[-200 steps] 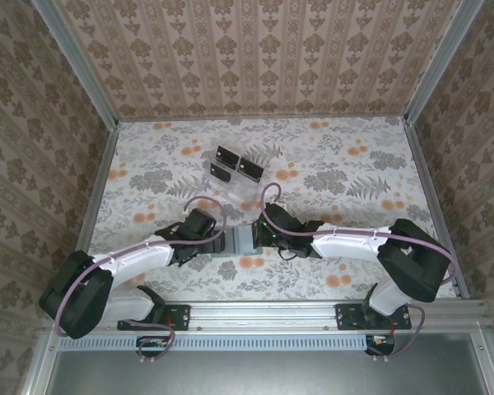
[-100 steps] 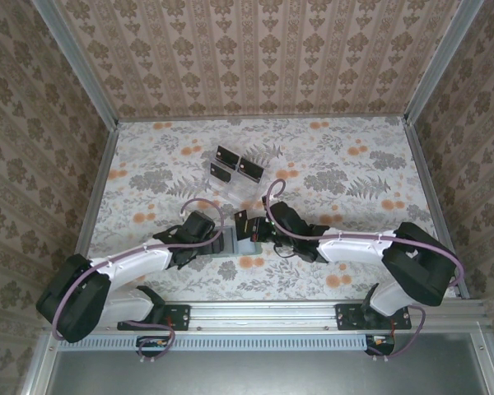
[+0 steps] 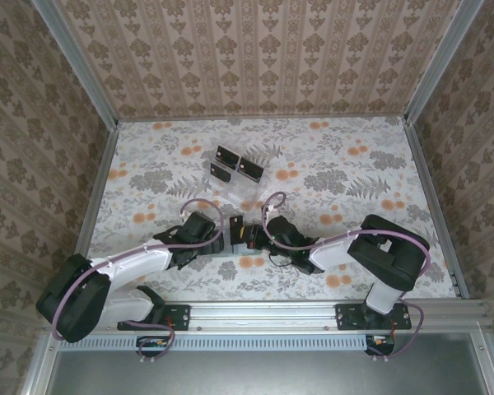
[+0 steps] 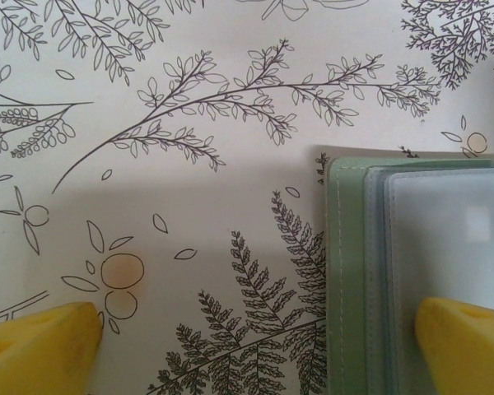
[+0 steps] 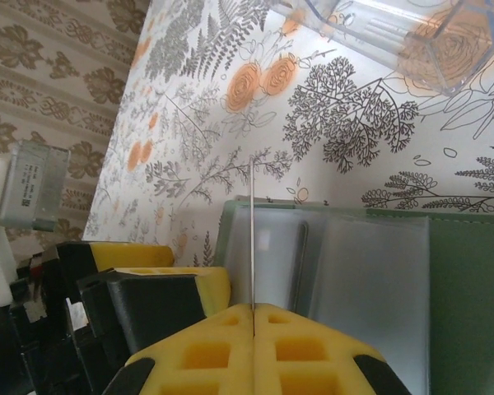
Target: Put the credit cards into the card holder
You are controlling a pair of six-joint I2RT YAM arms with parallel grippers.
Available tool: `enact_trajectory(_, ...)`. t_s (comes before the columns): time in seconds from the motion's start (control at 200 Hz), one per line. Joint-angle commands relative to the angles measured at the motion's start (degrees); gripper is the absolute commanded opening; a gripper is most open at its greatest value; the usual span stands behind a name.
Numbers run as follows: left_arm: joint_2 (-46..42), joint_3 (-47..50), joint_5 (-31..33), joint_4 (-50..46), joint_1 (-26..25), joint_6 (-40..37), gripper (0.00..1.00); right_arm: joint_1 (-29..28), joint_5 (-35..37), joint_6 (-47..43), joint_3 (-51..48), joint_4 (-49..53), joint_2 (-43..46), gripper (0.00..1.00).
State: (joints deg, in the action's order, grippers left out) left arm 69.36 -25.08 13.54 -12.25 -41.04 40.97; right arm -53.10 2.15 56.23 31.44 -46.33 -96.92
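Observation:
The card holder (image 4: 346, 280), a grey-green wallet, lies open on the floral table with clear sleeves showing (image 5: 469, 280). My left gripper (image 4: 255, 346) is open, straddling the holder's left edge; its right fingertip (image 4: 465, 337) rests on a clear sleeve and the left one on the table. My right gripper (image 5: 253, 311) is shut on one credit card (image 5: 253, 239), seen edge-on, standing upright over the holder's sleeves. From above, that black card (image 3: 236, 224) sits between the left gripper (image 3: 218, 240) and the right gripper (image 3: 247, 234). Three more credit cards (image 3: 226, 154) stand farther back.
The other black cards stand in a clear plastic slotted rack (image 3: 239, 183) at the back middle of the table, whose corner shows in the right wrist view (image 5: 395, 33). Patterned walls enclose the table on three sides.
My right arm has folded in and carried its gripper with the card leftward over the card holder, next to the left gripper. The left arm has stayed still and open.

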Motion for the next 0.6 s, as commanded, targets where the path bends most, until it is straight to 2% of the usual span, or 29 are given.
enact_trajectory(0.0,0.5,2.2,0.8,-4.5,-0.4,1.6,1.00,-0.4,3.7,1.2,-1.6,-5.7,-0.6,0.00)
enact_trajectory(0.595,0.9,2.6,0.8,-4.1,-0.7,1.7,1.00,-0.5,4.5,3.1,-2.1,-9.0,-5.0,0.00)
